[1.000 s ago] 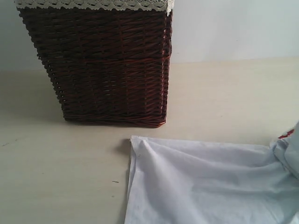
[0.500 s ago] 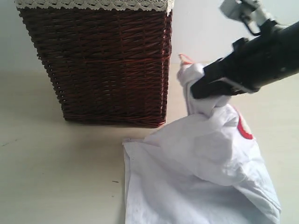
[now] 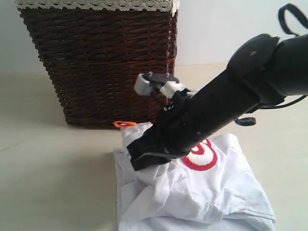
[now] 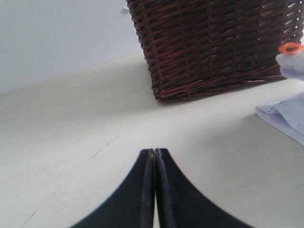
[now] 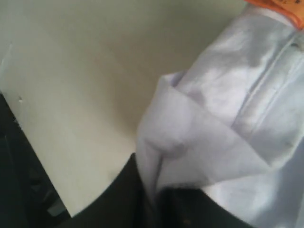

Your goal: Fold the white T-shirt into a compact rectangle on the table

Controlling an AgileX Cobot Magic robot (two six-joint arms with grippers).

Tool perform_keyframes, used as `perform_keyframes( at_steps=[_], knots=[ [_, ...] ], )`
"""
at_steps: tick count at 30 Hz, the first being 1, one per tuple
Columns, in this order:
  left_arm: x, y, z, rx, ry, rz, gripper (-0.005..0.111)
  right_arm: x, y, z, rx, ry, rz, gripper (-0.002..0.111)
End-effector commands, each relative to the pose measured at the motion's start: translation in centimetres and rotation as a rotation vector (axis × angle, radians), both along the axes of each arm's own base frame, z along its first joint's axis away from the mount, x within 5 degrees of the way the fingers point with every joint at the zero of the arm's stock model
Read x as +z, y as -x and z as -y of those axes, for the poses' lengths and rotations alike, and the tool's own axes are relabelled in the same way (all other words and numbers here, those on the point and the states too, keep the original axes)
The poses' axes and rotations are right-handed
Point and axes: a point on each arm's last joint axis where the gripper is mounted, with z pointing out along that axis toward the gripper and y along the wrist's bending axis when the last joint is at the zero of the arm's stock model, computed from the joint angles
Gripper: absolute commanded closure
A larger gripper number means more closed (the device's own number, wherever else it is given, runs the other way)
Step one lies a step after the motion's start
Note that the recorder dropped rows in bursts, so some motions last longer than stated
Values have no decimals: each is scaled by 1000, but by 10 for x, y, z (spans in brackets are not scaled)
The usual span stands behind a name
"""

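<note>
The white T-shirt [image 3: 202,192] lies bunched and doubled over on the table [image 3: 53,183], just in front of the basket, with red-outlined lettering [image 3: 202,155] facing up. My right gripper [image 3: 139,161] reaches across to the shirt's left edge and is shut on a fold of the cloth, well above the table. In the right wrist view that white fold [image 5: 223,118] runs down between the dark fingers of the gripper [image 5: 164,194]. An orange tag [image 3: 124,124] sticks out of the held part. My left gripper [image 4: 154,152] is shut and empty over bare table, with the shirt's edge [image 4: 287,116] off to one side.
A tall dark brown wicker basket [image 3: 110,67] with cream lace trim stands close behind the shirt, against a pale wall. The right arm's black forearm [image 3: 226,101] slants over the shirt from the right. The table's edge [image 5: 38,156] shows near the right gripper.
The right arm came in from the right and swept leftward and down, pulling the shirt's raised part over itself. The red lettering now faces up. The left gripper stayed shut.
</note>
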Motion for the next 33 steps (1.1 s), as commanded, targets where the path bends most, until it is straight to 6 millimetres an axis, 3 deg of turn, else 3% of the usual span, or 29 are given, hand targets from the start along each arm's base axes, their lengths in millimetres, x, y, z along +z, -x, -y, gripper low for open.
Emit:
perform_keyframes(
  at_steps=[1, 5, 9, 12, 16, 19, 25, 33],
  knots=[
    [0, 0, 0, 4, 7, 8, 104, -8, 14, -21, 47, -1, -21, 69],
    [0, 0, 0, 4, 7, 8, 104, 2, 15, -23, 36, -11, 52, 55],
    [0, 0, 0, 4, 7, 8, 104, 29, 20, -11, 117, 23, 211, 56],
    [0, 0, 0, 4, 7, 8, 104, 38, 26, 1, 162, 109, 261, 66],
    [0, 0, 0, 4, 7, 8, 104, 23, 23, 2, 151, 177, 203, 89],
    [0, 0, 0, 4, 7, 8, 104, 1, 17, -3, 152, 215, 155, 108],
    [0, 0, 0, 4, 7, 8, 104, -42, 15, -6, 193, 298, 9, 108],
    [0, 0, 0, 4, 7, 8, 104, -46, 29, -2, 290, 332, -129, 108]
  ],
)
